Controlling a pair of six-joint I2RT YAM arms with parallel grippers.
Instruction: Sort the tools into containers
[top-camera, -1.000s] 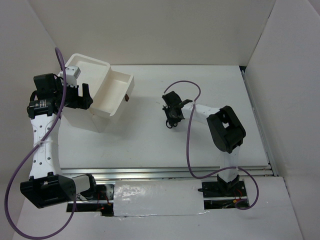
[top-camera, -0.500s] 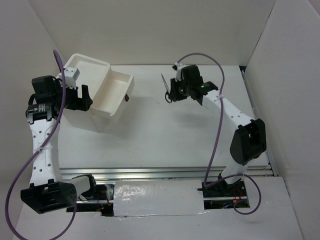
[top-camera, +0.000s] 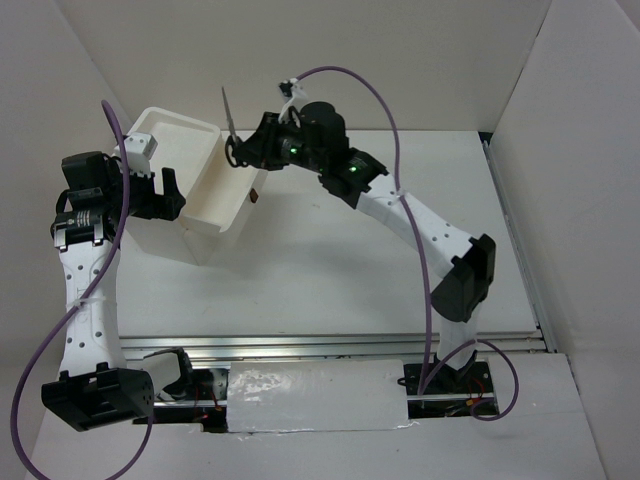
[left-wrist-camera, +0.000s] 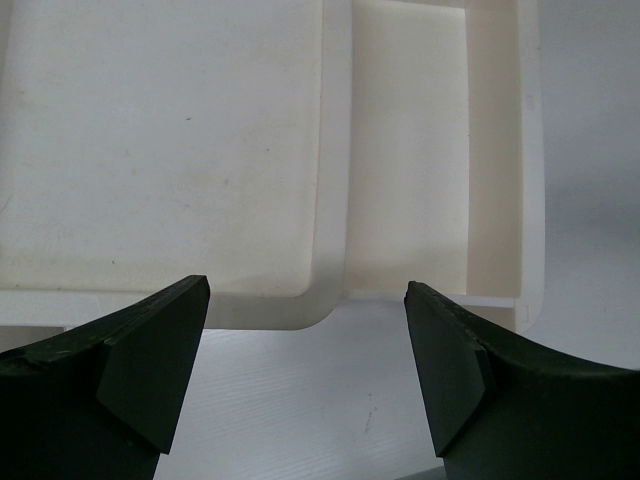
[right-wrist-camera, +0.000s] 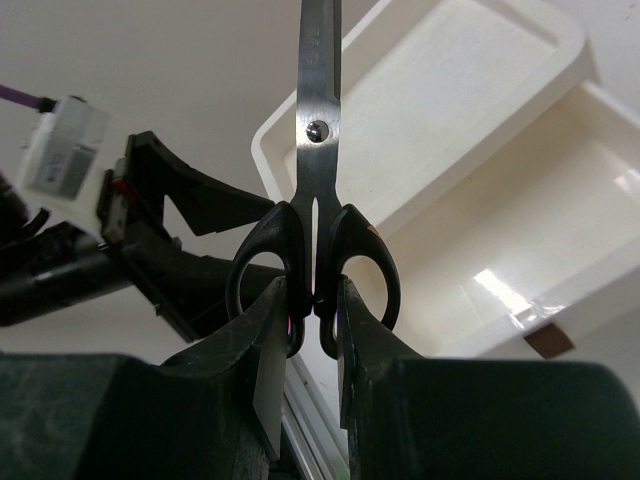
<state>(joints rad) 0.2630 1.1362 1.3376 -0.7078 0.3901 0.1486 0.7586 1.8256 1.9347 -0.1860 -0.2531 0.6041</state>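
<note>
Overhead, the right arm reaches far across the table (top-camera: 330, 260) toward the left, and the right gripper (top-camera: 247, 152) pinches the small black-handled scissors (top-camera: 229, 118) by their loops. The shut blades point away from the gripper, toward the far wall. The scissors hang in the air about where the white cabinet (top-camera: 170, 135) meets its 1 pulled-out drawer (top-camera: 240, 170); whether they touch either cannot be told from this view. The drawer's dark red-brown handle (top-camera: 257, 196) faces the middle of the table. The left gripper (top-camera: 174, 195) sits at the cabinet's left side with its 2 fingers spread and nothing between them. A purple cable (top-camera: 400, 110) arcs above the right arm.

From the left wrist, the 2 dark fingers (left-wrist-camera: 150, 370) stand wide apart, with only bare table (left-wrist-camera: 300, 410) and the near edge of the cabinet (left-wrist-camera: 160, 150) between them. The cabinet's flat top fills the upper left, and the drawer (left-wrist-camera: 410, 150) lies just beside it on the right.

From the right wrist, the fingers (right-wrist-camera: 262, 385) press together on the middle of the scissors (right-wrist-camera: 318, 200), where the 2 loops meet. The steel blades run straight up, shut, with the pivot screw showing. Behind them lie the cabinet top (right-wrist-camera: 430, 110) and, lower right, the drawer (right-wrist-camera: 520, 230) with its handle (right-wrist-camera: 548, 342) at the bottom edge. The left gripper shows at the left, spread, beside the cabinet.
</note>
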